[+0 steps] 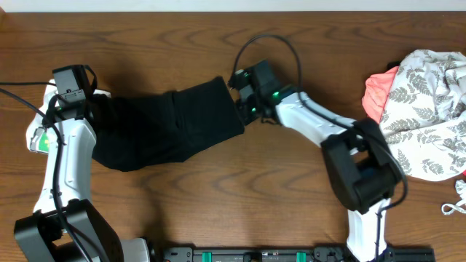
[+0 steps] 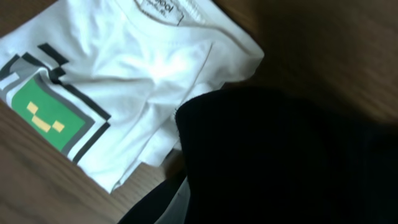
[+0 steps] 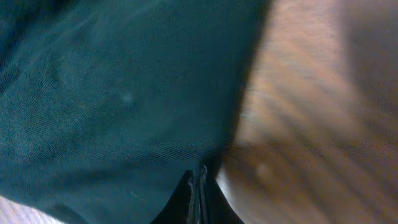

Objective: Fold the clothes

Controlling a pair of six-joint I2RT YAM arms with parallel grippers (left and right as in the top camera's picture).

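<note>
black garment (image 1: pixel 175 124): 1, spread out | white T-shirt (image 2: pixel 124 81): 1, folded | printed cloth heap (image 1: pixel 429 109): 1 | right gripper (image 3: pixel 199 186): clamped on garment edge | left gripper (image 1: pixel 80 102): closed, fingers hidden by fabric

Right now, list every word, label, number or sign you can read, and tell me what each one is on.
"ool": seemingly the end of a word on the neck label of the white T-shirt; the rest is cut off and blurred.
Green pixel print on that shirt: a picture, no letters.
Black garment: nothing readable.
Leaf-print cloth: nothing readable.
</note>
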